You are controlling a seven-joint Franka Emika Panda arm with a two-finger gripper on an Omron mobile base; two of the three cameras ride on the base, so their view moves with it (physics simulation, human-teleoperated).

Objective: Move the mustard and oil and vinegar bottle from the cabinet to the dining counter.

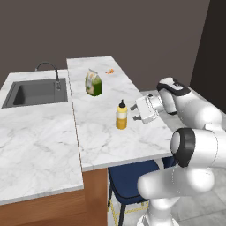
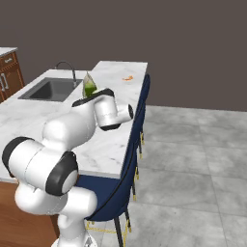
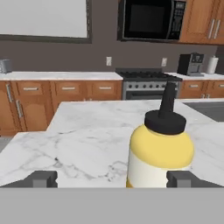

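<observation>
The mustard (image 1: pixel 121 115), a small yellow squeeze bottle with a dark pointed nozzle, stands upright on the white marble dining counter (image 1: pixel 110 141). My gripper (image 1: pixel 135 113) is open just to its right, at bottle height, with nothing held. In the hand view the mustard (image 3: pixel 159 153) is close in front, right of centre. It sits inside the right fingertip (image 3: pixel 183 178), and the gripper (image 3: pixel 113 179) has its jaws wide apart. The oil and vinegar bottle is out of view. Reddish-brown wall cabinets (image 3: pixel 201 19) with grey bar handles hang far across the room, doors shut.
A green-and-white pouch (image 1: pixel 93 83) stands farther back on the dining counter, with a small orange bit (image 1: pixel 110 71) beyond it. To the left a sink (image 1: pixel 37 92) with a faucet is set in the lower worktop. Blue stools (image 1: pixel 130 176) are tucked under the counter's right edge.
</observation>
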